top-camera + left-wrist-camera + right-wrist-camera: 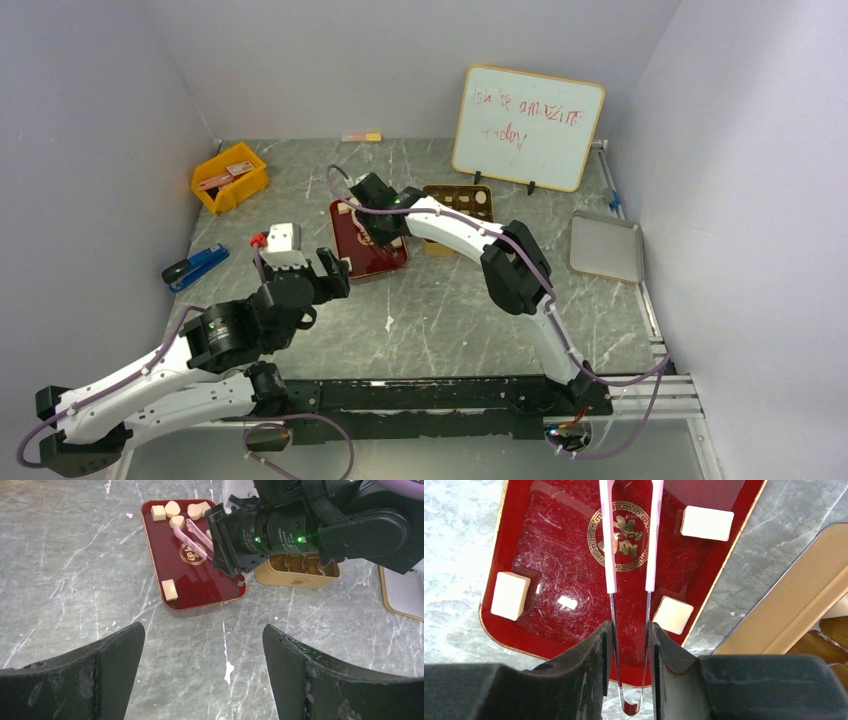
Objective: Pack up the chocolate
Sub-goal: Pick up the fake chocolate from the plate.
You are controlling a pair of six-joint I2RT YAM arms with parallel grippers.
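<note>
Several pale chocolate pieces [170, 589] lie on the dark red tray [200, 582]; three show in the right wrist view, one at the left [511, 595]. My right gripper [629, 645] is shut on pink tongs [608, 540] and holds them over the tray [368, 250]. In the left wrist view the tongs' tips [181, 524] reach a piece at the tray's far end; whether they grip it I cannot tell. The gold tin [458, 205] with compartments stands just right of the tray. My left gripper [204, 670] is open and empty above bare table, in front of the tray.
A whiteboard [528, 125] stands at the back right, a silver tin lid [606, 245] lies at the right edge. A yellow bin [230, 178] is at the back left, a blue stapler [195, 266] lies at the left.
</note>
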